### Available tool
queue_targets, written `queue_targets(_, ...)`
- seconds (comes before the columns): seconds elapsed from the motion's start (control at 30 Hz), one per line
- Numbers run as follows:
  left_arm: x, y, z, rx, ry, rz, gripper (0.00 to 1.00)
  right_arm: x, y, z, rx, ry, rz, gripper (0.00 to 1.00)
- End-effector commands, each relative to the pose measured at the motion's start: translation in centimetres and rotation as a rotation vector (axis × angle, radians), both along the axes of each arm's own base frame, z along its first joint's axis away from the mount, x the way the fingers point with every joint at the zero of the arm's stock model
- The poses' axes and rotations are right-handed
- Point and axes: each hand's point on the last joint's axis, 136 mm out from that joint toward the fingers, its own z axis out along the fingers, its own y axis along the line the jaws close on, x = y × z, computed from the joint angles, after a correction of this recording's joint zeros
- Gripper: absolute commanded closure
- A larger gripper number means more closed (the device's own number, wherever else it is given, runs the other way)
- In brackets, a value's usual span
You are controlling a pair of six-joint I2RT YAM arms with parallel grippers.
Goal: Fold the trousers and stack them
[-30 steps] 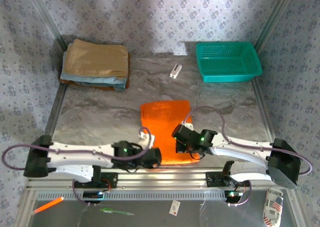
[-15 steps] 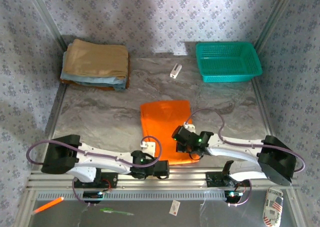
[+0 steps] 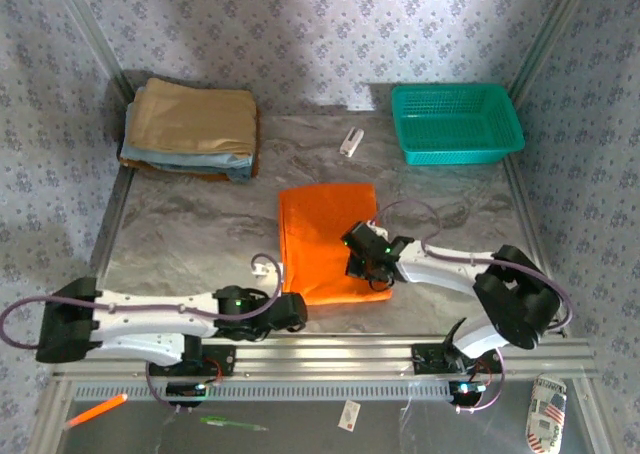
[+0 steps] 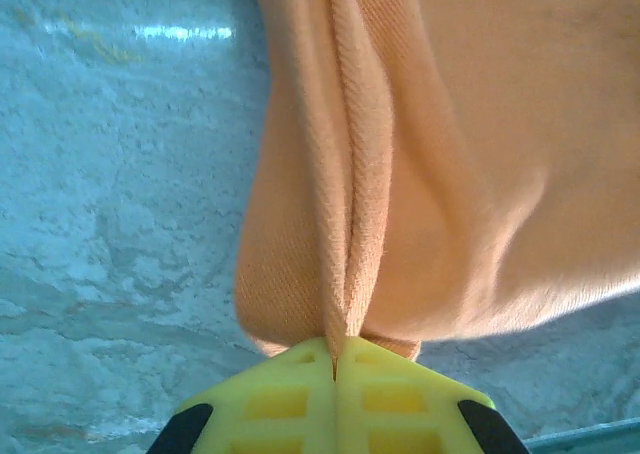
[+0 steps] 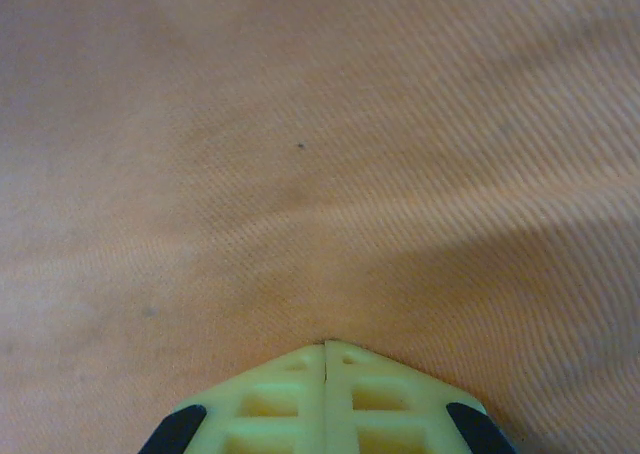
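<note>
Trousers (image 3: 322,236): orange, folded, laid flat at centre of table (image 3: 200,234) | left gripper (image 3: 298,309): at cloth's lower left corner, a fold is pinched between clenched jaws | right gripper (image 3: 358,266): at cloth's right edge, jaws closed tight against fabric, any catch cannot be told

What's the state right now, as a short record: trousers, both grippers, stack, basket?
trousers: orange, folded to a rectangle, lying mid-table
left gripper: shut on a pinched ridge of fabric at the trousers' near-left corner
right gripper: shut, tips against the trousers' fabric; whether it pinches a fold is unclear
stack: tan folded cloth on top of light blue folded cloth, far left corner
teal basket: far right, apart from the trousers
</note>
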Motion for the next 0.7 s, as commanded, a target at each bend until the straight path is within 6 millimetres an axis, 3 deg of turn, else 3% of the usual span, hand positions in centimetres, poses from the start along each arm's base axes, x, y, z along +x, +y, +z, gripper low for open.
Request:
queue_targets(0.0, -0.2, 2.1, 0.4, 0.074, -0.036, -0.093, 1.00, -0.2, -4.2, -3.0, -0.193, 0.092, -0.014, 1.00)
queue_targets(0.23, -2.5, 3.4, -1.5, 0.100, 0.066, -0.200, 1.00, 1.8, -4.4, -4.8, -0.210, 0.158, 0.000, 1.00)
queue_targets(0.4, -3.8, 4.1, -2.1, 0.207, 0.109, -0.257, 0.99, 2.6, -4.2, -4.4, -0.204, 0.161, 0.029, 1.00)
queue_targets(0.53, -5.0, 3.5, -2.3, 0.237, 0.105, -0.288, 0.54, 2.8, -2.9, -3.5, -0.155, 0.160, 0.069, 1.00)
queue_targets(0.67, -5.7, 2.0, -2.3, 0.172, 0.112, -0.276, 0.46, 2.6, -1.9, -0.4, -0.119, 0.113, 0.095, 1.00)
